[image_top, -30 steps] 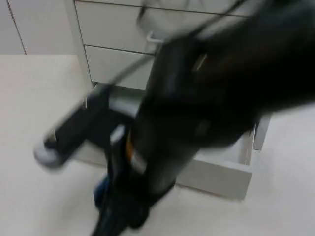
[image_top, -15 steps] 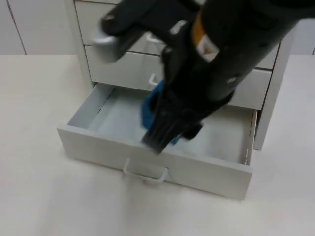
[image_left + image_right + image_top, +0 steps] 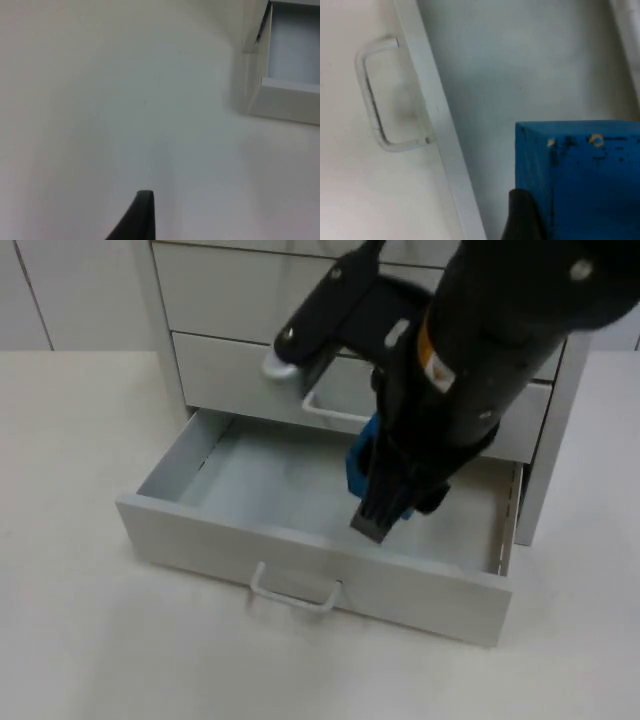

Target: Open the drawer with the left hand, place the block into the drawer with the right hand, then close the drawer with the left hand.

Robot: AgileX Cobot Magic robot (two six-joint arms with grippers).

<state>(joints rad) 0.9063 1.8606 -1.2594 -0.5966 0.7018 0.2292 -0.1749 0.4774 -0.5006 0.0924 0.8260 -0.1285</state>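
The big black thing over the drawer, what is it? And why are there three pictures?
That is a robot arm. Its right gripper is its hand, and it holds a blue block over the open bottom drawer of a pale grey drawer cabinet. One picture looks down from above. The other two come from cameras on the robot's wrists. The right wrist camera sees the blue block close up, above the drawer floor, with the drawer's handle nearby. The left gripper waits over the white table, beside the drawer.
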